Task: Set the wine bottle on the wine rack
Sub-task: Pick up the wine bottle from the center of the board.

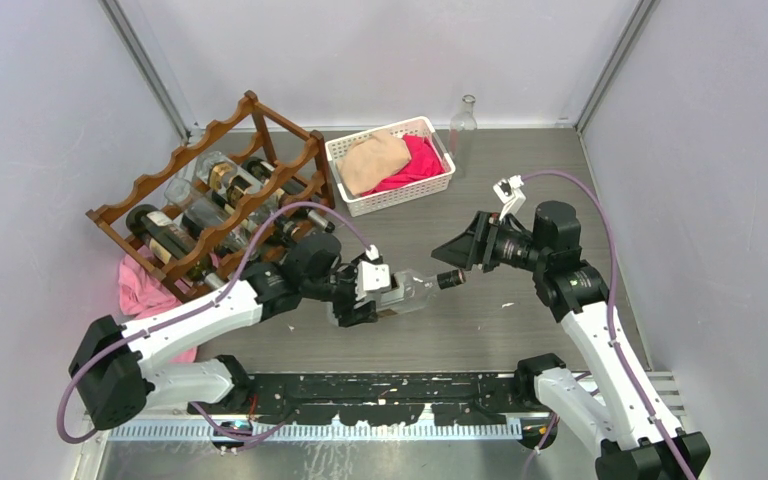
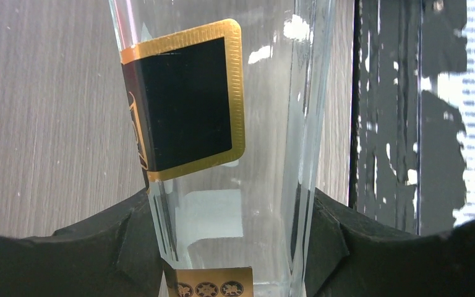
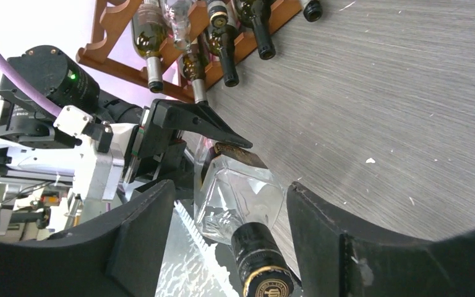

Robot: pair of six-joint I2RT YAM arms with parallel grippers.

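R gripper (image 3: pixel 230 189) open near wine bottle (image 3: pixel 241 198) neck, L gripper (image 3: pixel 213 151) clamps body, wine rack (image 3: pixel 124 69) behind

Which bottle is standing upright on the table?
The clear bottle beside the white basket; the others lie in the wine rack or across the left fingers.

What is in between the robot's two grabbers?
The wine bottle, seen in the top and right wrist views: the left gripper clamps its body, its capped neck sits just beside the right gripper's open jaws.
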